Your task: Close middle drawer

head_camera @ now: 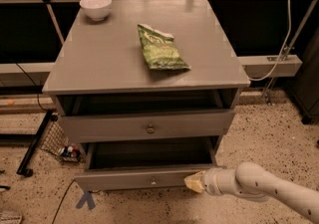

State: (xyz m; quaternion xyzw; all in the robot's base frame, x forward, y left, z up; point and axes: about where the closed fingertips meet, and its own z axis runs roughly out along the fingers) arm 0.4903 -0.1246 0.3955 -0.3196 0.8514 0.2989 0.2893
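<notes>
The middle drawer [124,179] is a shallow grey front with a small round knob. It stands pulled out from the grey cabinet [99,58], below the taller top drawer front. My gripper [194,182] comes in from the lower right on a white arm. Its yellowish tip rests against the right end of the middle drawer's front. The lowest drawer front is hidden under the pulled-out drawer.
The top drawer [144,126], with a bigger knob, also stands slightly out. A green chip bag [160,49] and a white bowl [95,6] lie on the cabinet top. Black metal legs [35,143] and small clutter [67,152] are on the floor at left. A blue tape mark [85,200] is at the front left.
</notes>
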